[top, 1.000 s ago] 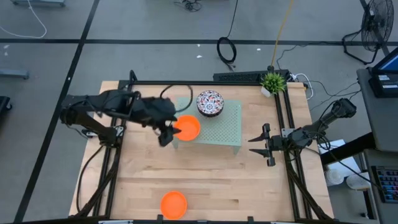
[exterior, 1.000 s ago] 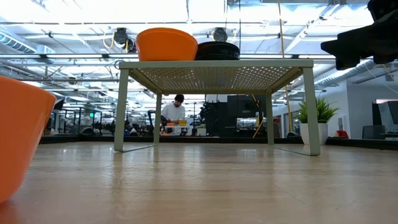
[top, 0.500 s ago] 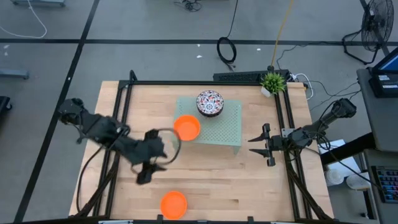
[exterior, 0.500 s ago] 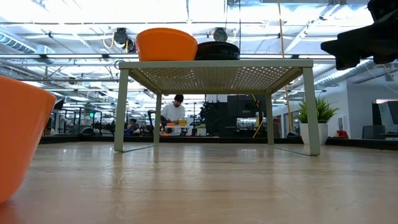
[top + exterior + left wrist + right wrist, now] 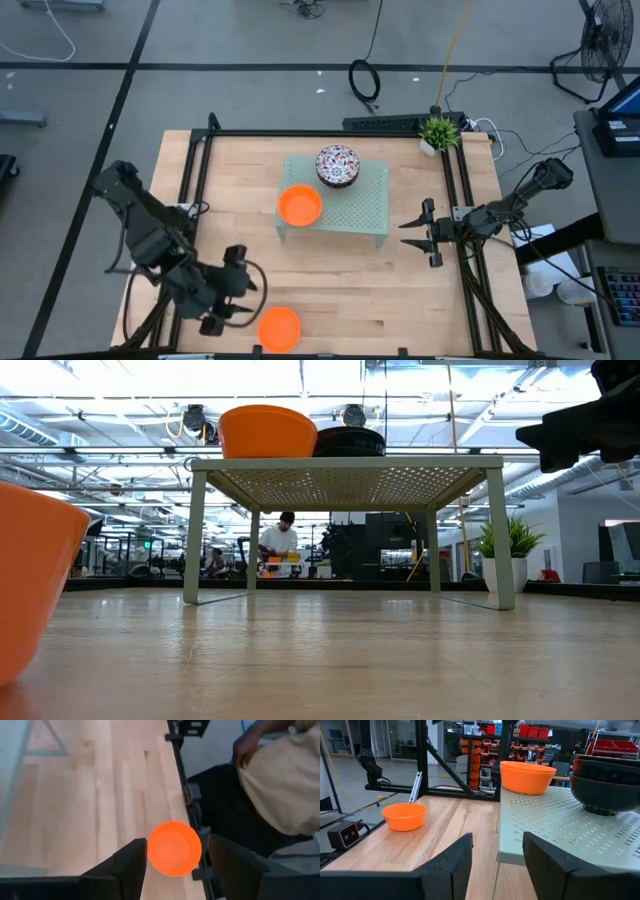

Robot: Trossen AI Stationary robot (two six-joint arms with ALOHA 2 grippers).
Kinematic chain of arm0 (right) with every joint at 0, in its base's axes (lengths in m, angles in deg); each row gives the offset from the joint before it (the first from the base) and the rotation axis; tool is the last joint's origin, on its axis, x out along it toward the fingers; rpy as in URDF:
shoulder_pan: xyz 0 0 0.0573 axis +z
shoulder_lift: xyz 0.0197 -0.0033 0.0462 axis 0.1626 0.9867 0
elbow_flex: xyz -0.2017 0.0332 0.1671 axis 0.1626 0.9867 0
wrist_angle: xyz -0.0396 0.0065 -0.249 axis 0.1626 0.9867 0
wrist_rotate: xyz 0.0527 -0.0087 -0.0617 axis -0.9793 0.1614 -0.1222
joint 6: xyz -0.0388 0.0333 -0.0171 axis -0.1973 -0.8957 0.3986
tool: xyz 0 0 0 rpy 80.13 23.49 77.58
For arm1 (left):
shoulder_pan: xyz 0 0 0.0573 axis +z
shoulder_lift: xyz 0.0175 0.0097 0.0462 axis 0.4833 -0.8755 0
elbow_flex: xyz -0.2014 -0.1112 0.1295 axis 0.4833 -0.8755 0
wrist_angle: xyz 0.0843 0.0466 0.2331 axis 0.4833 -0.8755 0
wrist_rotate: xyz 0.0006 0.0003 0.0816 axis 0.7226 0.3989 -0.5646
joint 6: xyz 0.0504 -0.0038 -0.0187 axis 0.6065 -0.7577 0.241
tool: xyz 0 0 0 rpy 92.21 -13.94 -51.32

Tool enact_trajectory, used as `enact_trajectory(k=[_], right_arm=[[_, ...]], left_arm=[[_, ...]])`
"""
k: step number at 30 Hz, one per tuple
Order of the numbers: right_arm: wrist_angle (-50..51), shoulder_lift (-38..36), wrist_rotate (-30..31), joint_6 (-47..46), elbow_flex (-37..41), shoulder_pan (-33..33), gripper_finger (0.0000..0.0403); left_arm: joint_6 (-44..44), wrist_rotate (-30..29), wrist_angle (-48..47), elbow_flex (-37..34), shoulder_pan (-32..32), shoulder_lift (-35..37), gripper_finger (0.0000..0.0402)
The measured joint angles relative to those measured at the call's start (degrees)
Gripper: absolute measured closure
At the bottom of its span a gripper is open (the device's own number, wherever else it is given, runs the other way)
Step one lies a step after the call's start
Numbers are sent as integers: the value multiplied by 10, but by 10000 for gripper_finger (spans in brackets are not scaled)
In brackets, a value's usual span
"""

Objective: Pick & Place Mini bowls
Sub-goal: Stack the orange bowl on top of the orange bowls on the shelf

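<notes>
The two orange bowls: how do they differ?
The round orange plastic bowl on the pale green perforated rack sits raised beside a floral patterned bowl; the orange plastic bowl at the table's near edge rests on bare wood, with the left claw open beside it. Both stand upright, empty.

Two plain orange bowls are out: one (image 5: 300,205) on the pale green rack (image 5: 365,205), the other (image 5: 279,327) down on the surface well away from that rack. One floral stack of bowls (image 5: 337,165) sits on the rack beside the orange one; how many it holds I can't tell.
</notes>
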Motion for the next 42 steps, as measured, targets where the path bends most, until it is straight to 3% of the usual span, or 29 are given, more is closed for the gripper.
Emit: enact_trajectory(k=[8,30,37,42], right_arm=[[0,0,0,0,0,0,242],[0,0,0,0,0,0,242],[0,0,0,0,0,0,242],[0,0,0,0,0,0,242]], left_arm=[[-44,-6,96,-116,-13,0,202],[-58,0,525,-459,-13,0,192],[-52,-24,584,-508,-13,-1,192],[-8,-32,651,-509,-12,-45,192]])
